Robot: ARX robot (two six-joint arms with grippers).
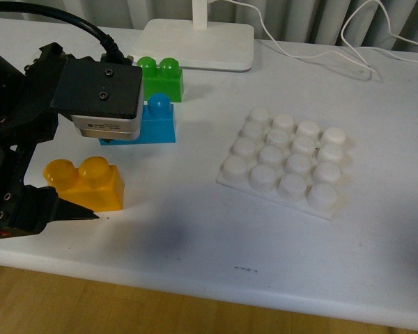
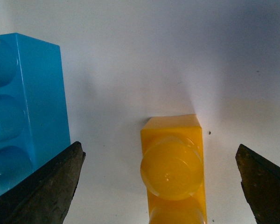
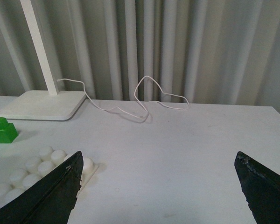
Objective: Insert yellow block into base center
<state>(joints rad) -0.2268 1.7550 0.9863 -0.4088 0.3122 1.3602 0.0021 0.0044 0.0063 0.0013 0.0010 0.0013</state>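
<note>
The yellow-orange plastic two-stud block (image 1: 83, 183) is sitting upright on the white table (image 1: 195, 240), well to the left of the flat white square studded base (image 1: 224, 182), not yet gripped. The left gripper (image 2: 159, 151) is hovering spread wide, one finger on each side of the block. The right gripper (image 3: 158, 163) is held open and level, well back from the base. One left finger is standing close to the blue plastic brick (image 2: 32, 102), so closing risks nudging that brick or skewing the block. A small label (image 1: 103, 127) on the wrist housing is showing, probably printed, but unreadable.
</note>
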